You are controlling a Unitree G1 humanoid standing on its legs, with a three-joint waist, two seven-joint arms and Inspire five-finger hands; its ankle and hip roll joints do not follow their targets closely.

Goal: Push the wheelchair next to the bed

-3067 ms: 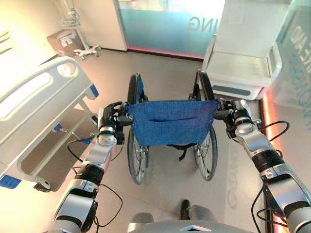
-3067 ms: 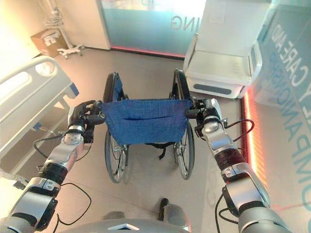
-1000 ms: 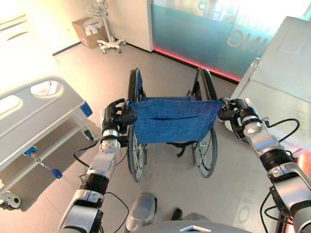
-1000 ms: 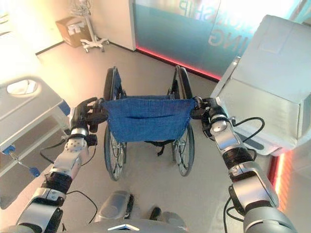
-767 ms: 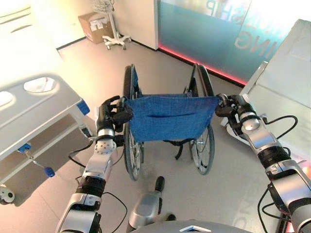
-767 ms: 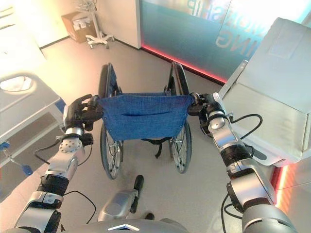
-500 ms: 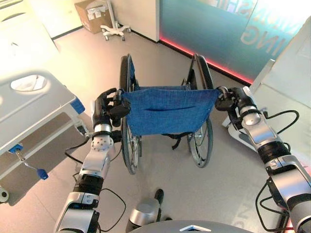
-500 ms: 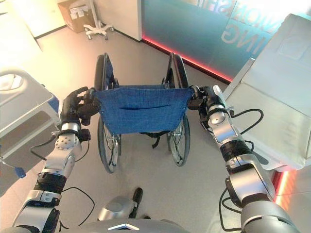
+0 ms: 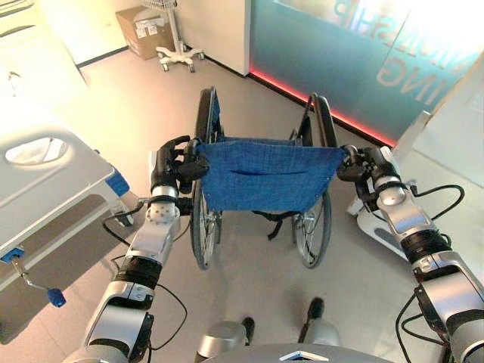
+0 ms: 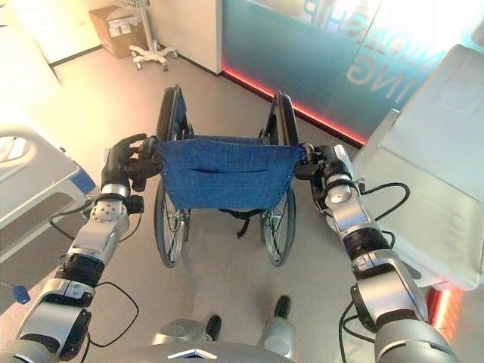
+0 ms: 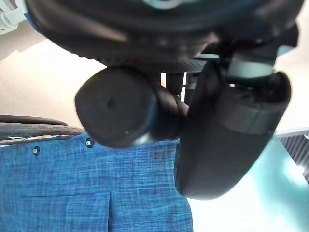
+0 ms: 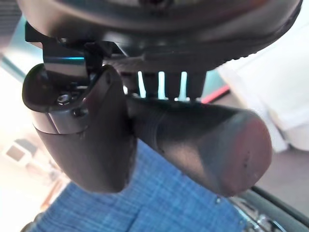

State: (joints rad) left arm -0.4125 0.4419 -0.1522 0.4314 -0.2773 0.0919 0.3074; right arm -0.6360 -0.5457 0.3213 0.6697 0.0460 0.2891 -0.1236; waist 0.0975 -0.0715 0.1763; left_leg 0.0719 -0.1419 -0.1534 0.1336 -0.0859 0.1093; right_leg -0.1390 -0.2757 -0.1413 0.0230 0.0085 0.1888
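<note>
A wheelchair point(image 9: 261, 175) with a blue cloth backrest and black wheels stands on the floor straight ahead, facing away from me. My left hand point(image 9: 168, 168) is curled round its left push handle point(image 11: 116, 107). Round the right push handle point(image 12: 203, 140) my right hand point(image 9: 366, 166) is curled too. The white hospital bed point(image 9: 41, 181) with its side rail lies to the left of the wheelchair, with a gap of floor between them.
A white armchair point(image 10: 446, 181) stands close on the right. A glass wall with a red-lit base point(image 9: 333, 113) runs behind the wheelchair. A cardboard box point(image 9: 142, 30) and a wheeled stand point(image 9: 180, 53) sit at the far left corner. Open floor lies ahead left.
The view has swung and moved on: the bed has slid further to the left edge and the glass wall is nearer. Both hands have kept their hold on the handles.
</note>
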